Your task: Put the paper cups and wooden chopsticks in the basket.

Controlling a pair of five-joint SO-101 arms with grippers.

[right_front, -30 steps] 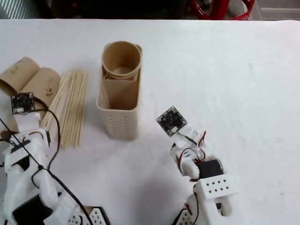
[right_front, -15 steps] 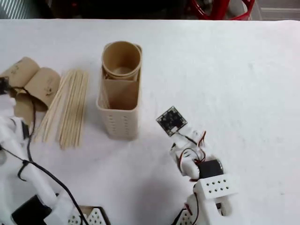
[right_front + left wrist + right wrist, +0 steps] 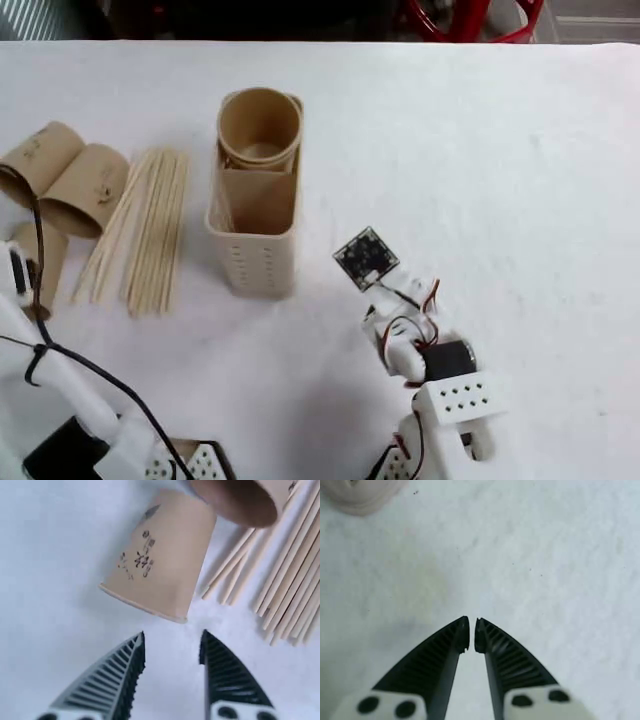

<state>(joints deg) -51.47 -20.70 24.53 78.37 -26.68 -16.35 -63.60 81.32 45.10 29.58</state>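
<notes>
While the left fingers (image 3: 120,675) are being held wide open & empty just short of the nearest paper cup (image 3: 155,565), that cup is lying on its side on the worktop (image 3: 480,150), wide end facing them, prob. being lined up for a grab. Meanwhile the right fingers (image 3: 445,650) are being kept all but closed, nothing betw. them, parked near the basket (image 3: 255,250), likely out of the way. Count being taken: 3 on the worktop left of the chopsticks (image 3: 140,230), i.e. this one plus 2 more cups (image 3: 85,190). At least 1 upright cup (image 3: 260,125) is sitting in the basket's far end; more nested maybe, can't be told. Chopsticks: 1 loose bundle beside the basket, too many to be counted. Baskets: 1.
</notes>
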